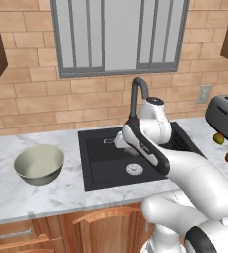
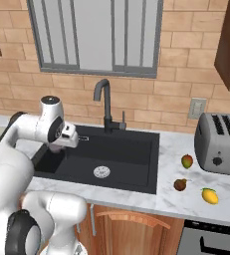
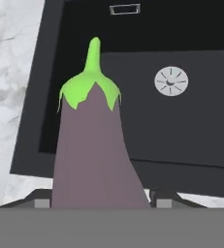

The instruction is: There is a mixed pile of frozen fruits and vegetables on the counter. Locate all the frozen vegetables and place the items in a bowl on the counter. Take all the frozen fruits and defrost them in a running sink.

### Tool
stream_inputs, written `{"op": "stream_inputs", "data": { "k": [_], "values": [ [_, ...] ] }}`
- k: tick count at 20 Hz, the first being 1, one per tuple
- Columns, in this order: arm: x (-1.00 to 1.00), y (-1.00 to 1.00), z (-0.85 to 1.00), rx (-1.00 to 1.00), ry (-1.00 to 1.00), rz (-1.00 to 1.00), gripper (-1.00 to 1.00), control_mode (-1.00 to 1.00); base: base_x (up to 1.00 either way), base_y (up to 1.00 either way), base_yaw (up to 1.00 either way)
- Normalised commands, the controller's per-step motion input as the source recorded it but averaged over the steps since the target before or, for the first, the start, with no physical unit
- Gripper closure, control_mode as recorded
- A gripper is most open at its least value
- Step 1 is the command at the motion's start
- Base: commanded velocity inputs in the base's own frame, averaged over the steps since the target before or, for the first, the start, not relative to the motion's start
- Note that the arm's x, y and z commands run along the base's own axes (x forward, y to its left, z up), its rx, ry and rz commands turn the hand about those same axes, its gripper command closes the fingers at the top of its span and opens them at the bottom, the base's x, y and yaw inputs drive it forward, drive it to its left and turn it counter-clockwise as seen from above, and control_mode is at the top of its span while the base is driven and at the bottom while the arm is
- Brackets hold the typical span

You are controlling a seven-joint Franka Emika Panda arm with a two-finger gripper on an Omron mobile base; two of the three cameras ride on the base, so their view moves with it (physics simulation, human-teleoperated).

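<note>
The gripper (image 3: 101, 203) is closed snugly on an aubergine (image 3: 96, 145), the purple body held between the jaws with the green stem pointing away from the hand. Below and just ahead of it lies the black sink (image 1: 105, 163), so I'd say the carry must go on sideways, keeping height until clear of the basin's edge. The bowl (image 1: 39, 164) waits on the counter (image 1: 46, 197) beyond the sink's left rim; lower over its middle before letting go. No writing or brand is readable anywhere.
</note>
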Motion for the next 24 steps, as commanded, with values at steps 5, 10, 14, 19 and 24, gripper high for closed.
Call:
{"op": "stream_inputs", "data": {
  "k": [5,10,14,19,24],
  "values": [
    [0.02,0.71,0.17,0.0,0.0,0.14,1.0,-1.0,0.0,0.0,0.0],
    [0.03,0.64,0.28,-0.01,0.02,0.13,1.0,-1.0,0.0,0.0,0.0],
    [0.14,0.62,0.26,-0.01,0.04,0.11,1.0,-1.0,0.0,0.0,0.0],
    [0.18,0.63,0.2,-0.04,0.05,0.1,1.0,-1.0,0.0,0.0,0.0],
    [0.14,0.68,0.16,-0.07,0.04,0.09,1.0,-1.0,0.0,0.0,0.0]
  ]
}}
